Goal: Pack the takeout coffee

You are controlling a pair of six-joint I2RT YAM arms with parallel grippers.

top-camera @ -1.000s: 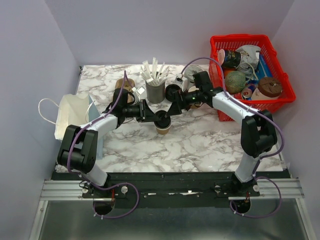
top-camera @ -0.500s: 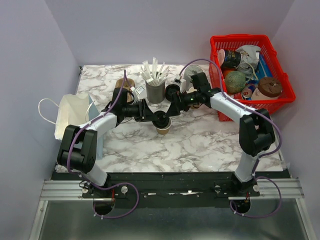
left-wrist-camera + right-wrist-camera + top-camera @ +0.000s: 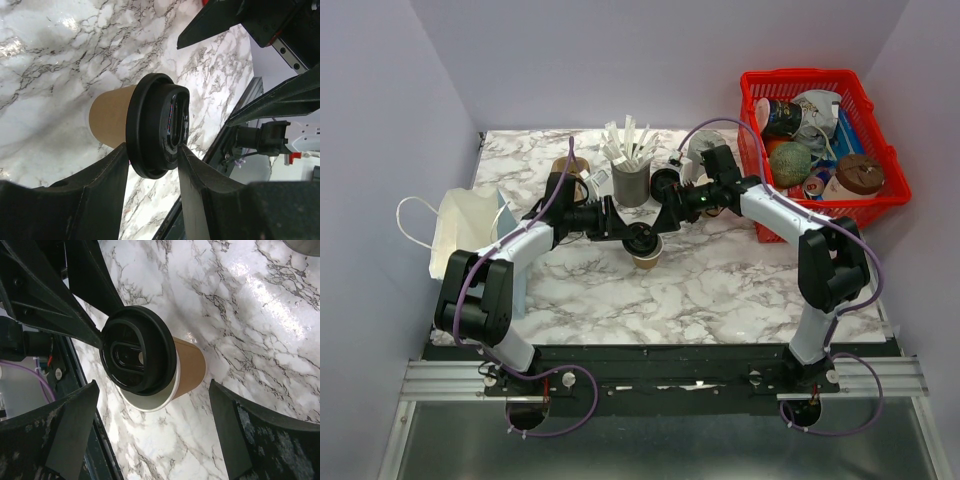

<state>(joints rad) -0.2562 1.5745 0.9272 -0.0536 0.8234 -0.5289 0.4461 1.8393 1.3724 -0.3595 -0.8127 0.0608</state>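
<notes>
1. The takeout coffee (image 3: 645, 250), a small tan kraft-paper cup under a round black plastic lid (image 3: 137, 355), stands upright near the middle of the white-and-grey marbled surface (image 3: 720, 290). There, both arms can reach it.
2. The left fingers (image 3: 100, 185) come in from 9 o'clock, partly spread, one at each side of the lid's rim. They look placed to steady or seat the lid. Whether they pinch it or merely flank it cannot be told.
3. The right fingers (image 3: 70, 435) come in from 1 o'clock, spread wide and well clear of the cup on both sides, holding nothing.
4. The white paper bag with loop handles (image 3: 460, 230) lies at 9 o'clock of the cup, probably where the cup is to be packed. The red plastic basket (image 3: 760, 90) of oddments sits at 2 o'clock.
5. The right wrist and overhead views show the lid askew, with a crescent of the cup's pale rim bare on one side. The left wrist view hides this. Only the overhead view shows the bag and basket.
</notes>
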